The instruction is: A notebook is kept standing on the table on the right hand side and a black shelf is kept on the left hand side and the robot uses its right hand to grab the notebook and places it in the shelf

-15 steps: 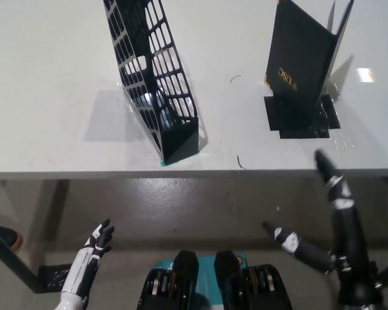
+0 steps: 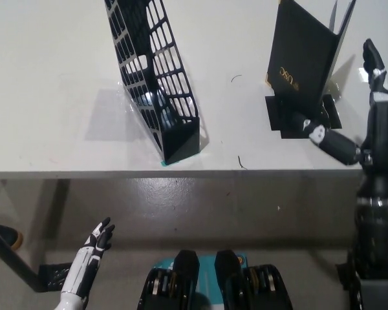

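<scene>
Fingers were spread and empty on both sides. Down at the lower left, under the table (image 2: pixel 58 77) edge, the white left hand (image 2: pixel 96 244) rested, holding nothing. Further along, the shelf (image 2: pixel 156 84) leaned on the tabletop. Right of it the notebook (image 2: pixel 304 61) stood upright in its low black stand (image 2: pixel 278 119). At the far right the black right hand (image 2: pixel 362 110) hovered wide open just beside the notebook, not gripping it. I reckoned the risk was a knock: one finger sat low by the stand, and a careless close could tip the notebook over or push it off.
</scene>
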